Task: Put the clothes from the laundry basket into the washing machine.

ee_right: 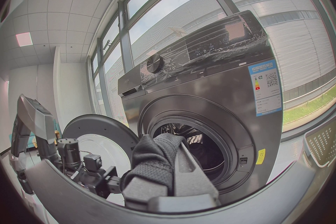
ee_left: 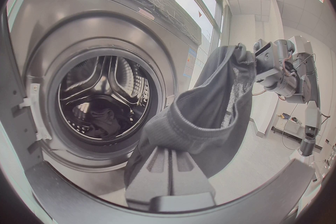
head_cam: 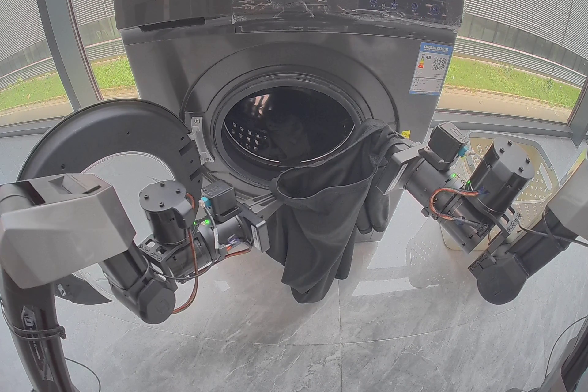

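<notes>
A dark grey garment (head_cam: 324, 209) hangs stretched between both grippers, in front of the lower right of the washing machine's round opening (head_cam: 288, 127). My left gripper (head_cam: 274, 207) is shut on its left edge, just below the door rim. My right gripper (head_cam: 384, 152) is shut on its right edge, higher up beside the opening. In the left wrist view the fingers (ee_left: 157, 165) pinch the cloth (ee_left: 210, 112), and dark clothes (ee_left: 99, 119) lie in the drum. The right wrist view has the garment (ee_right: 154, 154) bunched over my right gripper (ee_right: 171, 161).
The machine's door (head_cam: 104, 136) stands swung open to the left, behind my left arm. A pale perforated laundry basket (head_cam: 539, 182) sits on the floor to the right of the machine, behind my right arm. Glossy tiled floor (head_cam: 380, 326) lies in front.
</notes>
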Controlling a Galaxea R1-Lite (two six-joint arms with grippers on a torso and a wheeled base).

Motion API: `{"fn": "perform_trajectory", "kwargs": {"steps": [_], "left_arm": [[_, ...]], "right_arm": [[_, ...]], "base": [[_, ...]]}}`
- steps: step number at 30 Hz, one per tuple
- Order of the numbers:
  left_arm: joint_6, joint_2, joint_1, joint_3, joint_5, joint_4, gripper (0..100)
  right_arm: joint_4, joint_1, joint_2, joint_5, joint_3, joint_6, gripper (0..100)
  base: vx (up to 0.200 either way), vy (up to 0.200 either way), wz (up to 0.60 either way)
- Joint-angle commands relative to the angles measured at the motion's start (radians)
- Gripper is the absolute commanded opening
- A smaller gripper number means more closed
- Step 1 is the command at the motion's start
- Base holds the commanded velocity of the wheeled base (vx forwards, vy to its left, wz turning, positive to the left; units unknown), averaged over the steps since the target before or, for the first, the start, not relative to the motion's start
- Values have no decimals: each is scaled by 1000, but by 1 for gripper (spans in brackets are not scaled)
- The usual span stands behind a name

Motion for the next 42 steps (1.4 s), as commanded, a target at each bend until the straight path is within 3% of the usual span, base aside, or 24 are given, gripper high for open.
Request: {"fn": "perform_trajectory", "kwargs": {"steps": [1,10,22,28,33,34,42], "left_arm": [[11,-102,21,93,5,0,0],[6,-258,80,240,19,-1,0],[-8,-373,94,233,17,2,0],[6,-290,30,366,3,0,0],[32,-154,1,369,-40,-1,0],[32,-140,1,363,-49,-1,100],[37,-42,2,277,-47,-1,100]], "right_arm": [[0,-7,5,1,2,0,0],[-5,11,8,5,53,0,0],[-6,28,28,-1,71,-2,0],[-8,48,23,-21,20,0,0],[-8,48,27,-38,0,0,0],[-8,46,27,-39,-3,0,0],[11,46,51,-41,-64,-2,0]], "base": [[0,0,0],[0,0,0],[0,0,0],[0,0,0],[0,0,0],[0,0,0],[0,0,0]]}}
